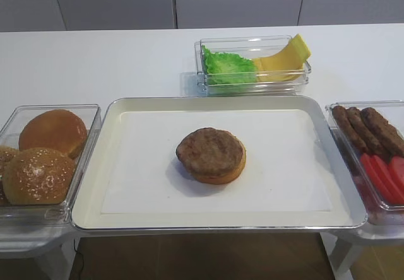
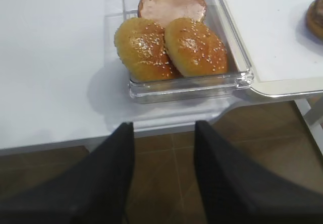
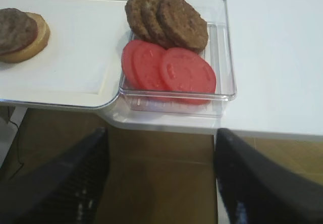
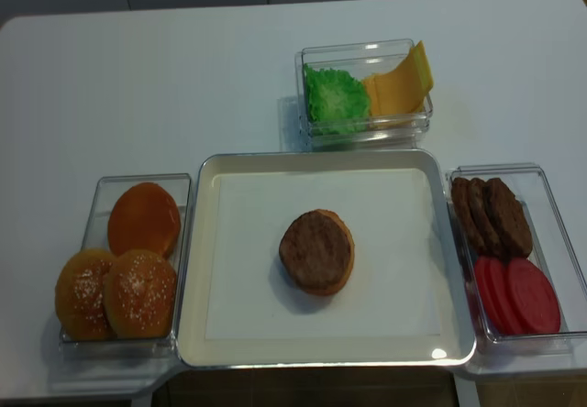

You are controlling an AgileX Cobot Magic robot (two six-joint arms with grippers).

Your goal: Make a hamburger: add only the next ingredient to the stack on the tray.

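Both fingers (image 3: 159,178) (image 2: 164,176) (nearest) gape apart, holding nothing; patty (image 1: 209,151) tops stack on tray (image 1: 95,166).

Setting: a staged food-assembly station in a lab or demonstration room, not a working kitchen.

Evidence:
- Plain white surface (image 4: 138,68), with grey flat wall panels (image 1: 113,2) behind it and brown floor (image 3: 161,173) below its edge.
- Metal tray (image 1: 95,166) with white paper liner, centred, left of the right gripper (image 3: 161,183).
- Ingredients sorted into clear plastic bins (image 4: 541,182): buns (image 2: 194,47) just ahead of the left gripper (image 2: 164,173); patties (image 3: 166,19) and red slices (image 3: 169,67) just ahead of the right gripper; green lettuce (image 4: 335,95) and yellow cheese (image 4: 399,82) far beyond both.
- Food looks uniform and model-like.
- Dark robot grippers wait off the surface's near edge.
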